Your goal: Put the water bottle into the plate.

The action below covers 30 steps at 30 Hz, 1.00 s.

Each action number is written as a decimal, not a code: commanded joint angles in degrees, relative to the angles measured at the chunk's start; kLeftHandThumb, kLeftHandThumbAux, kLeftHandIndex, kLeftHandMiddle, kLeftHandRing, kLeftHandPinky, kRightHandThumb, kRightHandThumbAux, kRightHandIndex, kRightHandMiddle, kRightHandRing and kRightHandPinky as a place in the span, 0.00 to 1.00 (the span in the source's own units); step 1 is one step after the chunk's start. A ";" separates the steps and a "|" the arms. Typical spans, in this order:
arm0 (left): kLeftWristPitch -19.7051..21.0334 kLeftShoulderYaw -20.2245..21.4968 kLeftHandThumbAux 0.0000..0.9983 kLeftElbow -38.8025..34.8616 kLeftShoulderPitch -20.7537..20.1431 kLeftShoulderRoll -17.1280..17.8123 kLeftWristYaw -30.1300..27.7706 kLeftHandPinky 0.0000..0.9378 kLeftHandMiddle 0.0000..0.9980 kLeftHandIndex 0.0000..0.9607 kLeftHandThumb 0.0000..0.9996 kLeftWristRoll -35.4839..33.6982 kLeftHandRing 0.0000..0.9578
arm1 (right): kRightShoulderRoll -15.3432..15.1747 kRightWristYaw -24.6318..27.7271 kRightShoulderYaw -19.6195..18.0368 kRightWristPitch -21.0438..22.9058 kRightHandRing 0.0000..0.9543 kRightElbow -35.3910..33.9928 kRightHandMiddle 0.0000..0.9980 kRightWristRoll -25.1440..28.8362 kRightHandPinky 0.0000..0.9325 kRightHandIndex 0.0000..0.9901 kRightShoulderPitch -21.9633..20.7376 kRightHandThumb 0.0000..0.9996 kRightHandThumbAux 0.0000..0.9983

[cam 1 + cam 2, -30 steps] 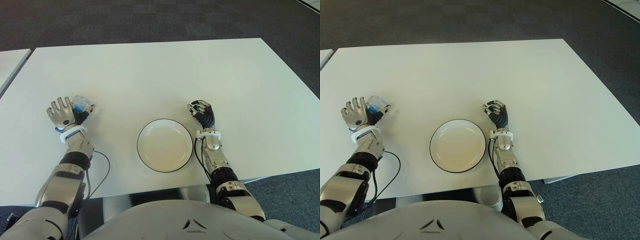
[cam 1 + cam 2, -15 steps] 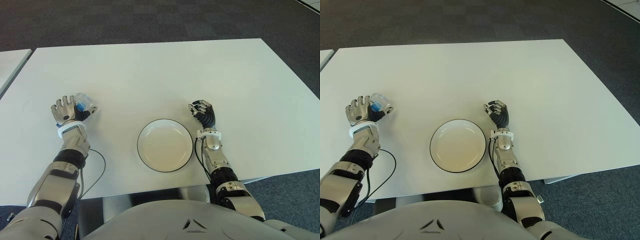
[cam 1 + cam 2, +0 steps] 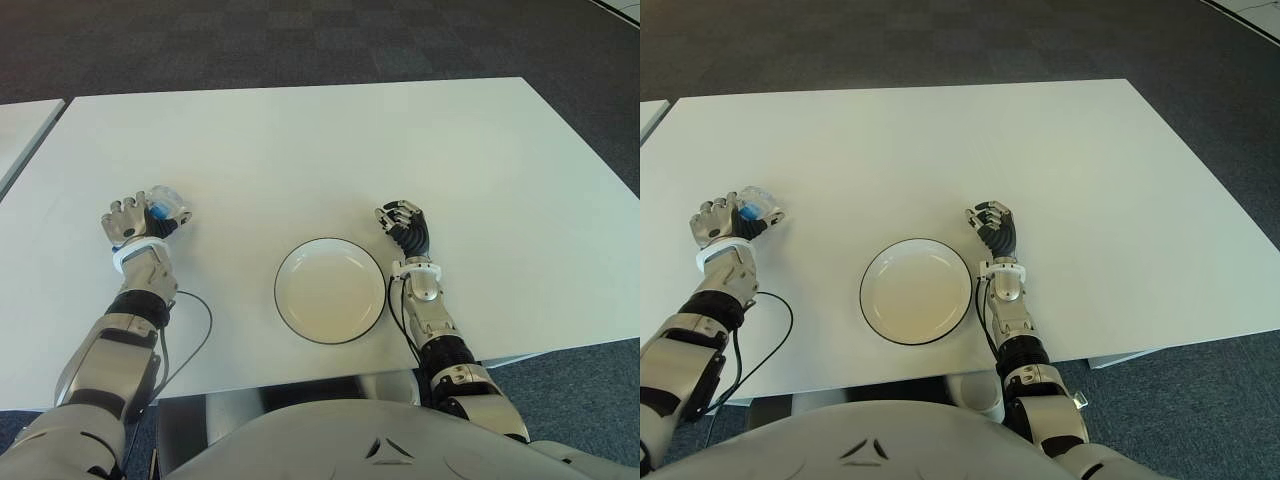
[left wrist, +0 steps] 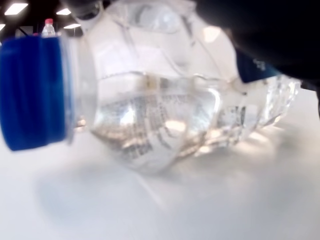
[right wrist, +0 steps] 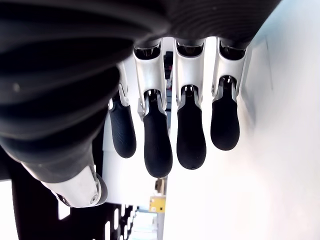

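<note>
On the white table [image 3: 330, 150], far to my left, the left hand [image 3: 130, 224] is wrapping its fingers around the water bottle [image 3: 166, 208], which is lying on its side. From the left wrist camera I am seeing the clear, crinkled bottle body filling the view, its blue cap [image 4: 34, 92] pointing sideways and water sitting along the low side, with the bottle's underside close over the tabletop; whether it is touching the surface I cannot tell. A dark finger is crossing over the bottle's upper part. The bottle is well apart from the plate [image 3: 330, 291], a round white plate with a dark rim, which is sitting near the front edge of the table between my two arms.

The right hand [image 3: 405, 226] is showing just beside the plate, on its right side. From the right wrist camera its fingers [image 5: 190, 135] are hanging loosely curled, side by side, gripping nothing. A black cable [image 3: 190, 330] is looping off the left forearm over the table.
</note>
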 commanded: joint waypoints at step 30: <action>-4.41 3.17 0.70 6.60 2.37 -6.27 1.37 0.88 0.84 0.46 0.75 -11.23 0.87 | -0.67 0.34 0.83 0.52 0.67 -1.61 0.63 -1.17 0.69 0.44 1.32 0.71 0.73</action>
